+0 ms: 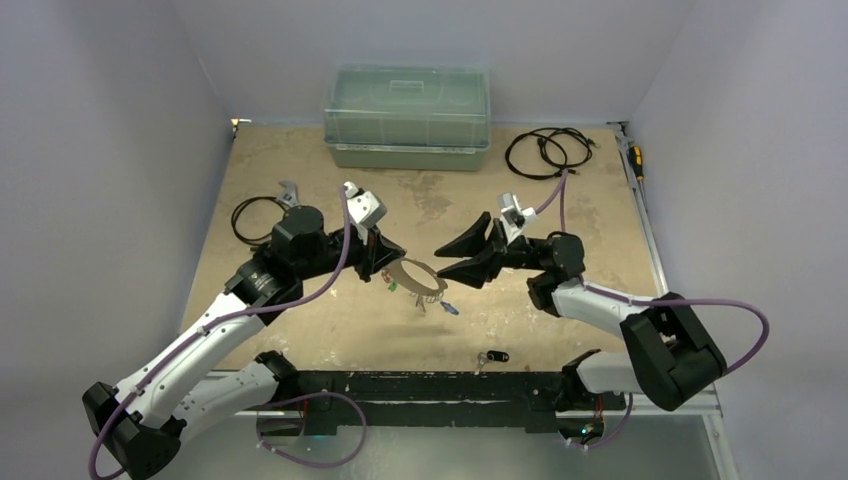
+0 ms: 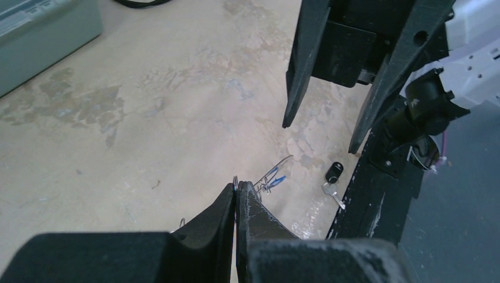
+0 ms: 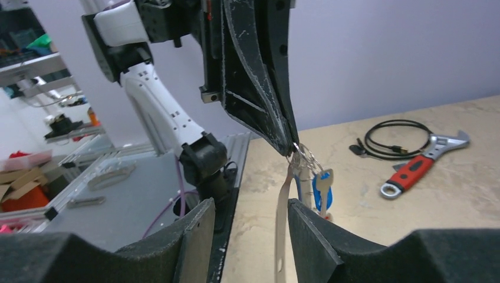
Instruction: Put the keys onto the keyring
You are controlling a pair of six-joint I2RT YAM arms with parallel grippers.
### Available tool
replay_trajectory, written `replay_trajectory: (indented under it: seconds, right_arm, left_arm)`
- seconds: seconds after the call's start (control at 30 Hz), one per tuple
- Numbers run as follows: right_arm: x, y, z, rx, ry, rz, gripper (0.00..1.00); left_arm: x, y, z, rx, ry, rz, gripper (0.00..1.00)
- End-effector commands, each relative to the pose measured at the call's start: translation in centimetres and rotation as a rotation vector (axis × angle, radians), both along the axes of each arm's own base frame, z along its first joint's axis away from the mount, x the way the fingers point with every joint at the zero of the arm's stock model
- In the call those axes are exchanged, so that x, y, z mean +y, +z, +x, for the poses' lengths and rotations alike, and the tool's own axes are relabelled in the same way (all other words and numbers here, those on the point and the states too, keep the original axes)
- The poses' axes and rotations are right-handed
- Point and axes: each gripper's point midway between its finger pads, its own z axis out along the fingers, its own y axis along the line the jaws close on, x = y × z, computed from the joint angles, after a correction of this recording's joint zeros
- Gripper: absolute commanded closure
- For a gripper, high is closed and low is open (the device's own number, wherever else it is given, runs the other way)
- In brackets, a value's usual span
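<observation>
Right wrist view is the useful one. The large flat silver crescent-shaped metal keyring [image 3: 281, 236] hangs in the air over the middle of the tan table [image 1: 330, 320]. It's pinched at its top edge by the left gripper [image 3: 292, 144], whose black fingers are clamped tight on it. A small silver key with a blue plastic tag [image 3: 322, 187] dangles from the ring just beside the band. The right gripper [image 3: 247, 206] has its jaws apart, the ring's lower band not between them, with nothing clamped (the band sits nearer one finger, can't tell if it touches).

Handling guess: the ring looks like thin, stiff metal, light and slick. Held at one point like this, it'll probably pivot or swing when nudged. I'd grab it flat across the band, away from the opening.

The loose small silver key with a black tag [image 1: 492, 356] lies near the table's near edge, well apart from the ring. It's tiny, light and lying flat, so it could easily skate away. I'd pinch the chunkier plastic tag rather than the thin blade.
</observation>
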Motion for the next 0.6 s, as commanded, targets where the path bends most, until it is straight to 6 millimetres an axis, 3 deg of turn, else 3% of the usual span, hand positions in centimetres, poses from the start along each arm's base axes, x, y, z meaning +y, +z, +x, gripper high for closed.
replay_trajectory:
  seconds: [0.0, 0.33, 0.57]
  right_arm:
    - [0.6, 1.8, -0.9, -0.094, 0.046, 0.029, 0.49]
    - [3.8, 0.6, 0.4, -0.148, 0.006, -0.069, 0.61]
    - [4.7, -0.3, 0.5, -0.145, 0.012, -0.105, 0.67]
  left_arm:
    - [-1.2, 1.7, -2.0, -0.071, -0.143, -0.059, 1.0]
    - [-1.5, 1.9, -3.2, -0.07, -0.207, -0.084, 1.0]
    - [-1.5, 2.0, -3.7, -0.071, -0.227, -0.091, 1.0]
